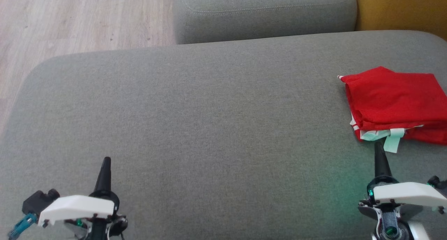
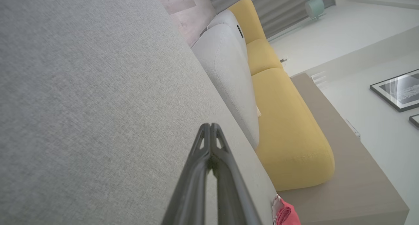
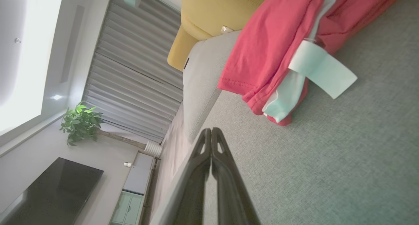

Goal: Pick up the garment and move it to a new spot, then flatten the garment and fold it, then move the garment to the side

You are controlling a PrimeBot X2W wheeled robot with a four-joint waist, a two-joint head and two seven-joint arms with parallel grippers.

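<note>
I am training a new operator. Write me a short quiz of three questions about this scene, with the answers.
1. True or false: the right gripper holds the red garment.
2. Where on the grey cushion does the garment lie? A) beside the left gripper B) at the robot's right side C) in the middle
3. Fill in: both grippers are ____ (open or shut).
Key: 1 false: it is empty, a little short of the garment's white label. 2 B. 3 shut.
</note>
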